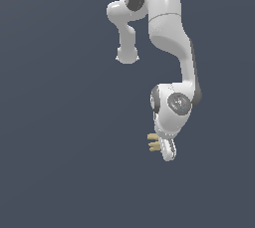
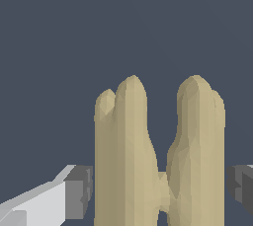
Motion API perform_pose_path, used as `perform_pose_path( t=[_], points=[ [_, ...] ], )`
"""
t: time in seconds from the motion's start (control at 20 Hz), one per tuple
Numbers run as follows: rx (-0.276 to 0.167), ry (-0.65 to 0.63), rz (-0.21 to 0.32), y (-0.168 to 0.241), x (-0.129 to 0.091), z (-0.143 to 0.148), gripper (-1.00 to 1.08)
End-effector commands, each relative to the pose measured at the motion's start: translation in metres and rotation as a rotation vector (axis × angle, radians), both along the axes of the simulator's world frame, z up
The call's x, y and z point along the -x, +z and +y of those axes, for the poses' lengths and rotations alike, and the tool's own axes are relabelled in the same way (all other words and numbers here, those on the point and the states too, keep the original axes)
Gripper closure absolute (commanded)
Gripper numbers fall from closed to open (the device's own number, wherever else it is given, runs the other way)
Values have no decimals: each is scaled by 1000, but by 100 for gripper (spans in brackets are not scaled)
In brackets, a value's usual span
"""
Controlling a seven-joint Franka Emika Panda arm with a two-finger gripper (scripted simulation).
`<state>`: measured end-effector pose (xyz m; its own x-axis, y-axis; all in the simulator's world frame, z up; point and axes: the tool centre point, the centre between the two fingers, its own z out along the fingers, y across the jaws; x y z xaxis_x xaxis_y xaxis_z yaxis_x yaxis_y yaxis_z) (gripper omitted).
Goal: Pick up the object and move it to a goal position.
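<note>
The object (image 1: 153, 142) is a small tan thing of two parallel bars joined by a thin bridge. In the exterior view it shows just to the left of the white gripper (image 1: 167, 151), which partly hides it. In the wrist view the object (image 2: 128, 161) fills the space between the two fingers, its rounded ends pointing away from the camera. My gripper (image 2: 160, 193) straddles it. One grey pad (image 2: 79, 193) stands right beside one bar. The other pad (image 2: 242, 188) stands a thin dark gap away from the other bar. The jaws are open around the object.
Plain dark blue-grey ground surrounds the object in both views. The white arm (image 1: 169, 28) reaches down from the top of the exterior view, with its base (image 1: 127, 55) behind it. Nothing else shows.
</note>
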<state>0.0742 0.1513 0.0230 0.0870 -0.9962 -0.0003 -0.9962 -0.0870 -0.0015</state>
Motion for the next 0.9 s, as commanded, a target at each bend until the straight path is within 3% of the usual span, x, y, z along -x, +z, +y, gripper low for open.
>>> perform_pose_path(
  t=[0.0, 0.15, 0.2, 0.85],
  points=[
    [0, 0, 2, -7, 0, 0, -92],
    [0, 0, 2, -6, -1, 0, -92],
    [0, 0, 2, -6, -1, 0, 108],
    [0, -2, -2, -2, -1, -1, 108]
  ],
)
